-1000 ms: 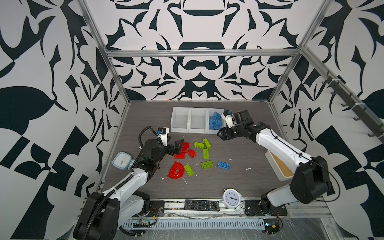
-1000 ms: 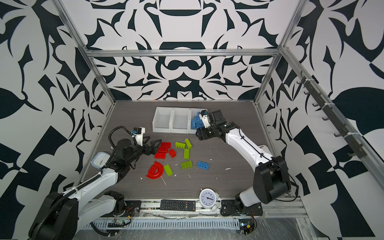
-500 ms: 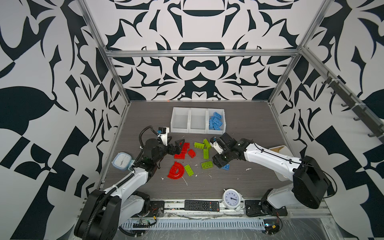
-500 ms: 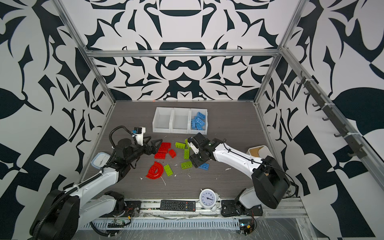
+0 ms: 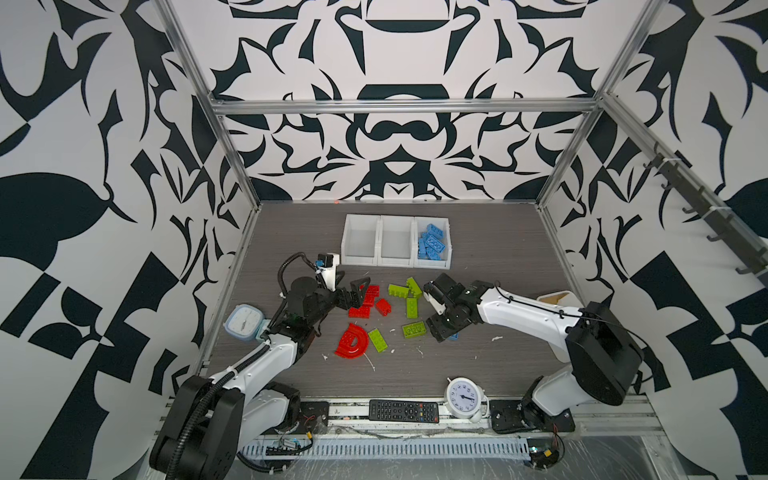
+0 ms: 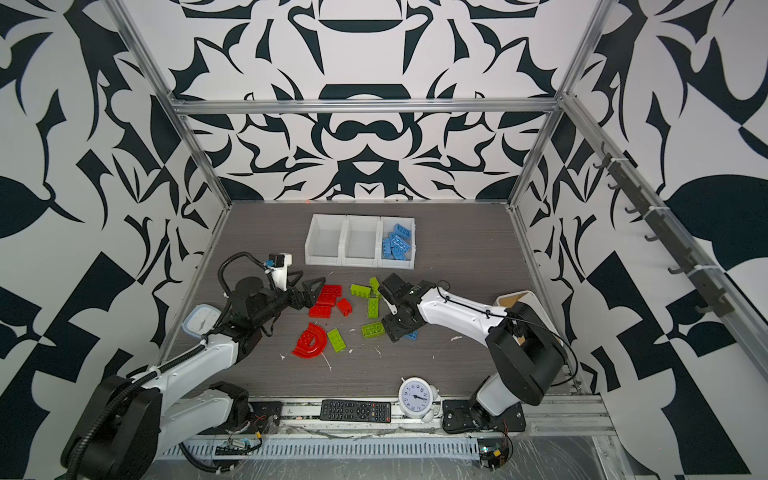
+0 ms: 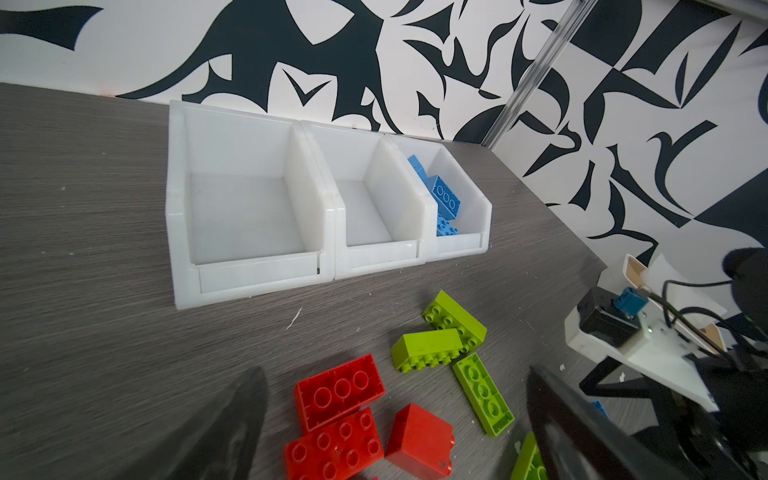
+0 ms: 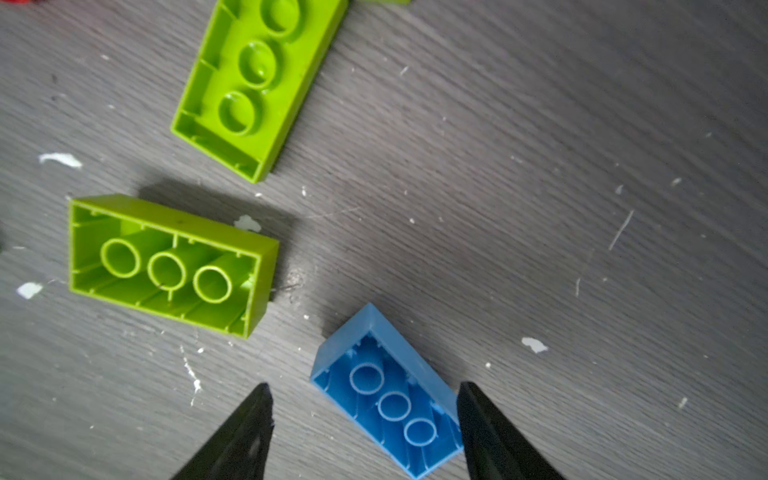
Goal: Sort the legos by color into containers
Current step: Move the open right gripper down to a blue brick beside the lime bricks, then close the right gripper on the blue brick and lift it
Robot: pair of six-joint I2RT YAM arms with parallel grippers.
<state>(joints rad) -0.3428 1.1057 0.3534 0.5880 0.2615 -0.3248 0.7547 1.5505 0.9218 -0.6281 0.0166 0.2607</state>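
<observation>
With twelve o'clock taken toward the back wall in both top views, the containers are found at twelve o'clock of the scattered legos. The bin at their three o'clock end is filled with blue bricks, and the other two bins are seen bare. One blue brick lies on the table, at about four o'clock of the loose pile, with a green brick just beside it at its nine o'clock. It is turned studs down, hollow side up.

The right gripper is held partly open over it, one jaw on each side, and nothing is gripped. The left gripper is spread fully and empty, poised at nine o'clock of the red bricks.

The brick is judged light, rigid and smooth-walled, hence liable to slip or pivot. It is set askew to the jaws, so the wrist is best turned until the two long walls are met squarely at mid-length. A pinch across corners is likely to spin it out.
</observation>
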